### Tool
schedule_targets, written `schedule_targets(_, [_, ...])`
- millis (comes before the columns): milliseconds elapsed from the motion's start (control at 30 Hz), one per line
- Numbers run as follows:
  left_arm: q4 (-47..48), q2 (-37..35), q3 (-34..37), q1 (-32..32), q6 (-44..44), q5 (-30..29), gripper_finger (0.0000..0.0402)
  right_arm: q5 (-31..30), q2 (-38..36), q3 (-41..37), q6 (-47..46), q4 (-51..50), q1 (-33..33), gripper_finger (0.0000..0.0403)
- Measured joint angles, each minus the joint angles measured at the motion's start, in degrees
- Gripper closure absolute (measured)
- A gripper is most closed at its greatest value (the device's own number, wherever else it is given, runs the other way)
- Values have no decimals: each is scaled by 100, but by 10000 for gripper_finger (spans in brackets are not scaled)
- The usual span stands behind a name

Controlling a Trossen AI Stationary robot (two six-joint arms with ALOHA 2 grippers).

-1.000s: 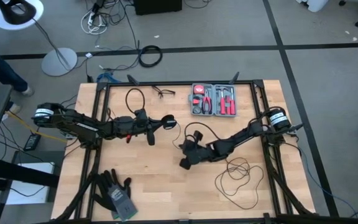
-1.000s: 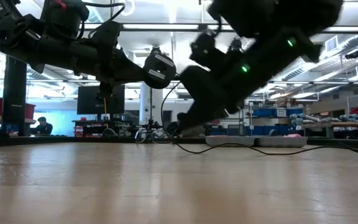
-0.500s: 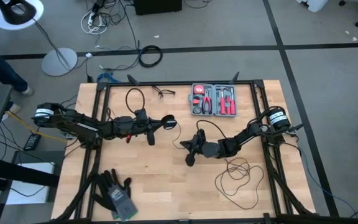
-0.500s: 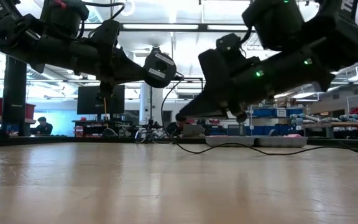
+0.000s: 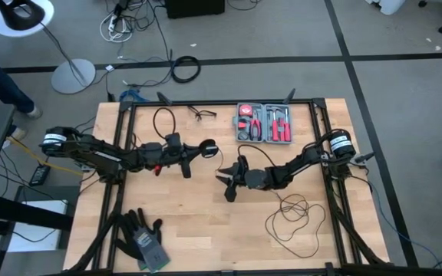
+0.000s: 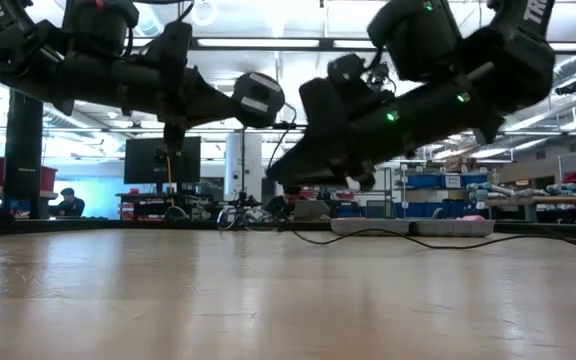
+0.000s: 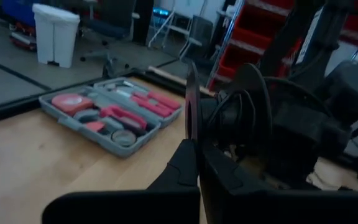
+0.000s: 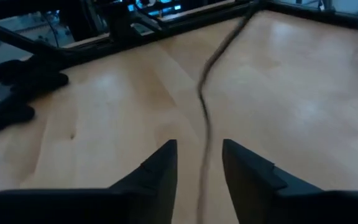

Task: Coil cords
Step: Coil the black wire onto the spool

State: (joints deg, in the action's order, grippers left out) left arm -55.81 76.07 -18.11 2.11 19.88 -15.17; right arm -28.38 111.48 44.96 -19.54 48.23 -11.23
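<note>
Overhead, table-level, two wrist views—table (image 5: 206,230) shared.

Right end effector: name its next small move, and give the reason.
Probably close the fingers on the cable. The right end effector stands open above the wooden table, and the long thin black cable runs through the gap between its two fingers. The left end effector is shut on the small round black puck at the cable's end, so a second grip would let the pair gather a loop.

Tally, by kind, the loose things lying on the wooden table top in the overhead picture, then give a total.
Thin black cable with round puck end: 1
Grey tool case with red-handled tools: 1
Dark work gloves: 2
Small black glasses-like wire item: 1
Total: 5
</note>
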Motion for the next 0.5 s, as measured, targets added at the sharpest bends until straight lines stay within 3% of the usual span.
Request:
schedule_targets(167, [-86,-4,0,2,-7,-75,401,1,-22,119,586,-5,20,267])
schedule_targets(500, [-112,-4,0,-28,28,-84,401,-228,-100,127,629,-111,-79,278])
